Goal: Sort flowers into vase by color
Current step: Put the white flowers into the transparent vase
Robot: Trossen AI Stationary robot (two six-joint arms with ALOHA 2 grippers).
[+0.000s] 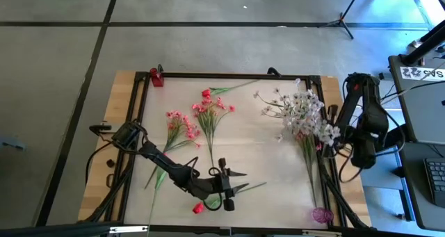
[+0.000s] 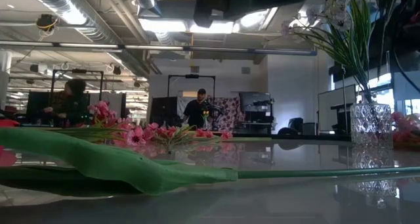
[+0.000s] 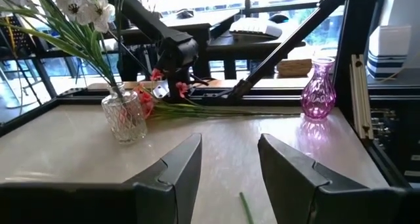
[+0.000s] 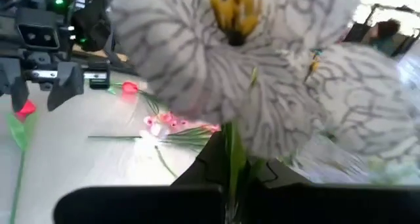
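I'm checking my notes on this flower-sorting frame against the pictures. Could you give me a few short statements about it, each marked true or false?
1. The left claw is open above the table, holding nothing. True.
2. The right claw is shut on the green stem of a white-blossom spray. True.
3. The small pink glass vase already holds red buds. False: it stands empty at the table's corner.
4. The clear cut-glass vase holds white-flowered stems. True.
5. All pink blossom sprays are in a vase. False: some lie flat on the light table top.
6. A red bud lies on the table near the left claw. True.
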